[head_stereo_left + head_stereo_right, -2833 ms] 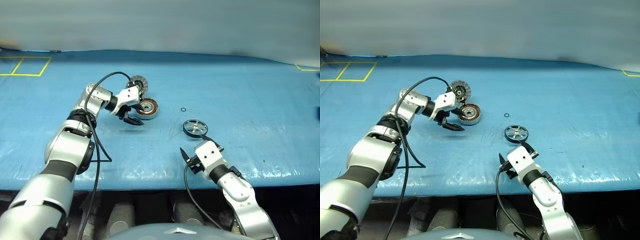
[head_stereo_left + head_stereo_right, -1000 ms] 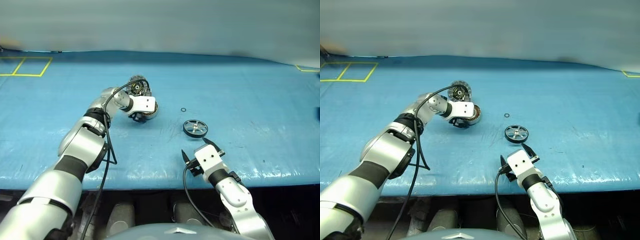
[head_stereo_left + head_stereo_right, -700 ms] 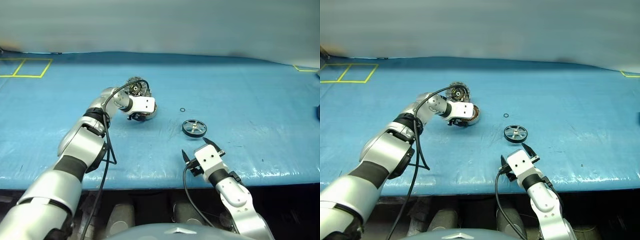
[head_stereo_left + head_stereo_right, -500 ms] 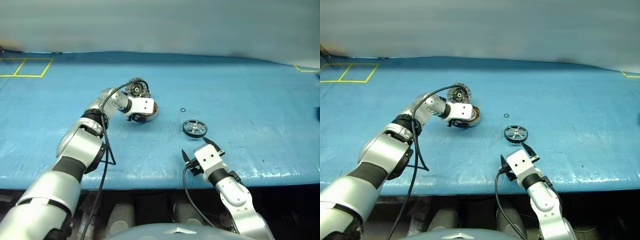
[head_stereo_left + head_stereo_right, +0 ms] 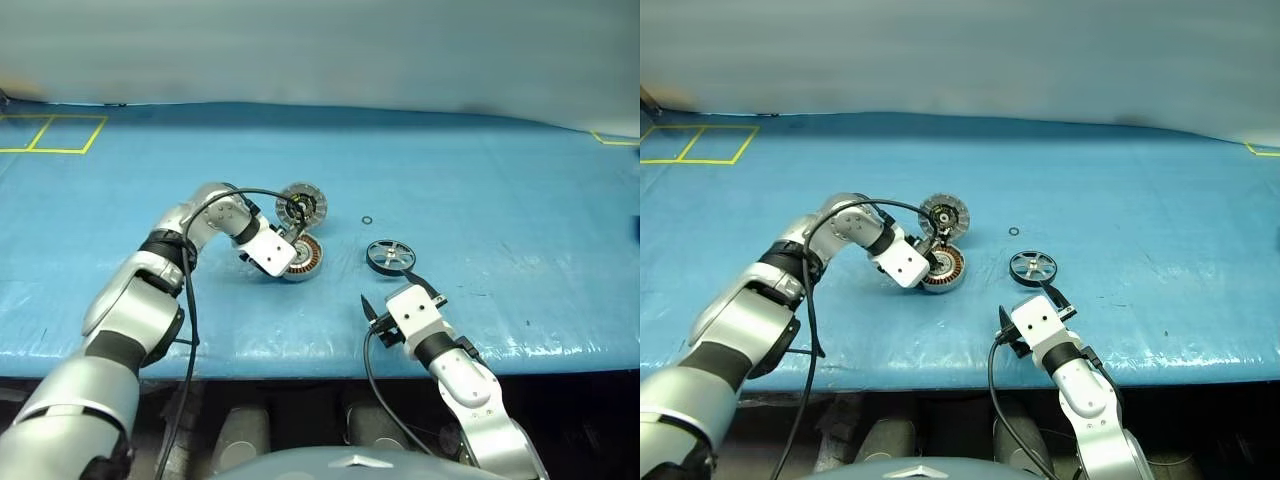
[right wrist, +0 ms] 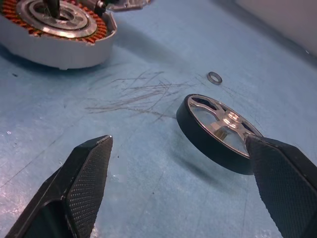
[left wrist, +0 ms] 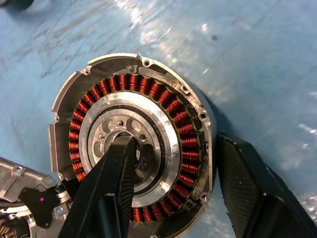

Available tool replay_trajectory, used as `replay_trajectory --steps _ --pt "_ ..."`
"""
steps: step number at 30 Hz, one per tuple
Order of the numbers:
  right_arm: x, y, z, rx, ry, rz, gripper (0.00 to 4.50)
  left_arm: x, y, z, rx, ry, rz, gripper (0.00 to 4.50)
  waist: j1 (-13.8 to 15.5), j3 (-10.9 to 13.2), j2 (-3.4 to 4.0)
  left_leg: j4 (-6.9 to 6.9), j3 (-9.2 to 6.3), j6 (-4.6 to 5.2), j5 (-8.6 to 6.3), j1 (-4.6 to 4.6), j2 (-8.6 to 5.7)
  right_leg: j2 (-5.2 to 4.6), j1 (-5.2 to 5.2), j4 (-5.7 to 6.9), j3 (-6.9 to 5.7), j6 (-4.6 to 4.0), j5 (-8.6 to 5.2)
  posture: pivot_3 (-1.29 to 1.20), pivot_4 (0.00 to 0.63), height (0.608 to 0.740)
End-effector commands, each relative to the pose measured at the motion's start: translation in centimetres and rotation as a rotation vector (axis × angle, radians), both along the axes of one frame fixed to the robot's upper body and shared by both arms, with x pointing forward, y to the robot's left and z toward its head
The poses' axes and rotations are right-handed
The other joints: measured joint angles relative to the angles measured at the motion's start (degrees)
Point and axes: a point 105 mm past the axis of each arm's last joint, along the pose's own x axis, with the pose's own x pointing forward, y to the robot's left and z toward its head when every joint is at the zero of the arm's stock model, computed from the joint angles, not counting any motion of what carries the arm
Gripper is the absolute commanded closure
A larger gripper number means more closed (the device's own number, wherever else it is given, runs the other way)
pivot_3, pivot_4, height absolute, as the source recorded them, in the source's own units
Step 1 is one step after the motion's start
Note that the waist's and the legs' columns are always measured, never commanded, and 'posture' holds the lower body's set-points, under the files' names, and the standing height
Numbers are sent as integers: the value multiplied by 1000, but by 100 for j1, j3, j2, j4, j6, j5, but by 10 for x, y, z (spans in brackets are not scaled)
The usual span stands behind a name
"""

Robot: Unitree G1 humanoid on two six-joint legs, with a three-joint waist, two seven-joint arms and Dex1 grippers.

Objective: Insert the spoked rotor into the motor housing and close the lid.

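You see the blue plastic-covered tabletop (image 5: 480,180) stretching wide, with yellow tape squares (image 5: 50,132) at its far left corner and a pale wall (image 5: 320,45) behind the far edge. The far right part and the far strip of the tabletop lie bare, so there is open room on those sides.

Your left gripper (image 7: 173,193) points down at the round silver-grey motor housing with copper-brown windings (image 5: 302,257), which sits near the middle of the tabletop, closer to the near edge than the far one. One black finger (image 7: 116,183) stands in the housing's silver hub and the other lies just outside its wall, so the jaws straddle the rim, half spread; whether they actually press the wall, you cannot tell. The round grey segmented lid with a black centre (image 5: 301,204) stands open, tilted up on the far side of the housing and joined to it.

The silvery spoked rotor with a dark rim (image 5: 390,256) lies flat to the right of the housing, apart from it. A tiny thin washer ring (image 5: 367,220) rests just beyond the rotor.

Your right gripper (image 6: 178,173) hovers by the near edge, just short of the rotor, fingers spread wide and holding nothing.
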Motion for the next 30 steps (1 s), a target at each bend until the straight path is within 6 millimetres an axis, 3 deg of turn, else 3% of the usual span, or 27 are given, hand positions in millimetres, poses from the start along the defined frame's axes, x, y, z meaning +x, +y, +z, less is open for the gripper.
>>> replay_trajectory --steps 1,6,17,30 --pt "1 2 8 7 -33 20 0 -16 -19 8 -44 55 -12 2400 -12 0 1 1 1 0 0 0 0 0 0 0 1 0 0 0 150 740" --pt "0 2 7 1 -28 26 0 -29 -20 4 -10 47 0 2400 -33 0 1 2 0 0 0 5 3 5 -1 9 1 -3 -2 0 150 740" --pt "0 2 8 -14 -24 42 0 -3 0 -9 140 -135 120 2400 -35 -1 1 3 2 2 8 32 4 9 14 19 4 19 -23 0 150 740" --pt "5 3 8 -27 -26 55 0 -4 2 -16 155 -88 237 2400 -35 -2 2 2 2 2 10 34 5 9 13 22 4 19 -23 0 150 740"
